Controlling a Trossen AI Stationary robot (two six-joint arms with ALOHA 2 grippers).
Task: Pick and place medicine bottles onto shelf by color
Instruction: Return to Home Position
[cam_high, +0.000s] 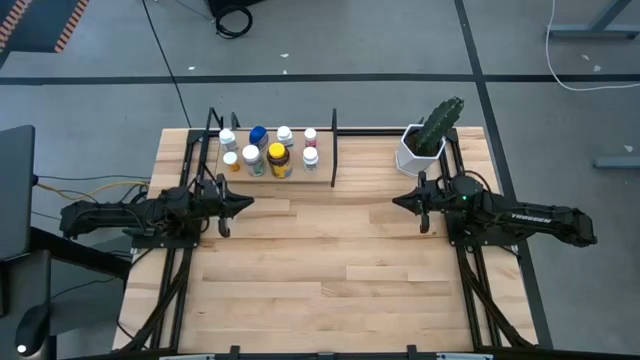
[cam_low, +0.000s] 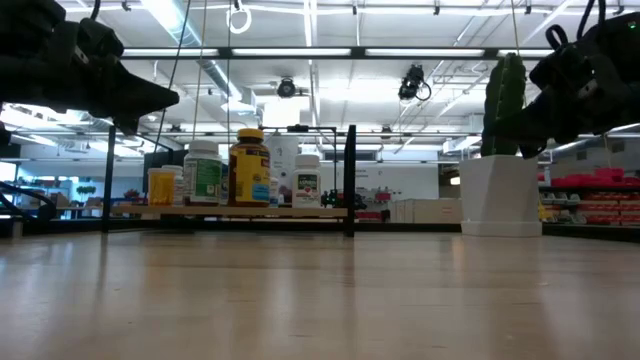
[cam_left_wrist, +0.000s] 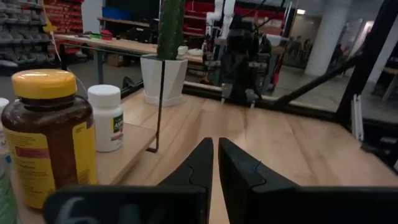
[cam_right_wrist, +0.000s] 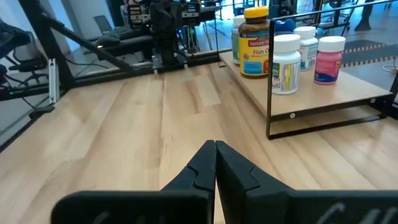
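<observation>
Pale plank table (cam_high: 330, 270) is lying under both arms as I'm watching. The light-wood, black-rodded shelf (cam_high: 322, 177) is carrying the small medicine bottles (cam_high: 279, 160), sitting just beyond my left claw (cam_left_wrist: 215, 146) and well apart from the right claw (cam_right_wrist: 215, 146). Both are hanging clenched, grasping nothing.

Pale-wood shelf (cam_right_wrist: 336, 93), amber yellow-lidded bottle (cam_left_wrist: 50, 143), blue bottle (cam_high: 258, 134), green cactus (cam_high: 440, 125).
</observation>
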